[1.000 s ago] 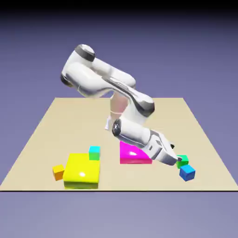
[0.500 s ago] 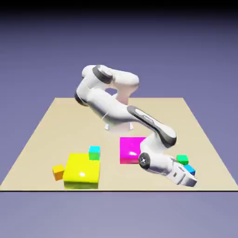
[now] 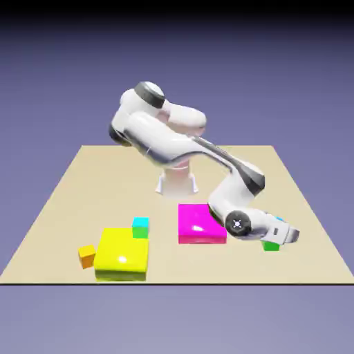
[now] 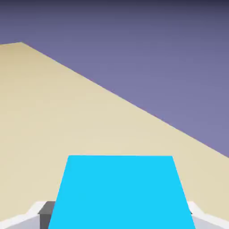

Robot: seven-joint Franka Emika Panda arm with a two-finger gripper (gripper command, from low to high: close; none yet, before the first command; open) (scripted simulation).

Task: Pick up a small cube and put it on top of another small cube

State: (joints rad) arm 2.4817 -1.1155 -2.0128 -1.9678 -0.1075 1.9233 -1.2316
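- Blue cube (image 4: 120,192): fills the lower middle of the hand view, its bright face widening toward the bottom edge.
- Gripper (image 4: 117,214): closed on the cube; only a dark grey finger (image 4: 46,210) at the cube's left edge and pale housing corners at both sides show.
- Table (image 4: 58,116): plain tan surface beyond the cube, its far edge running diagonally.
- Backdrop (image 4: 147,53): uniform blue-violet, upper right.
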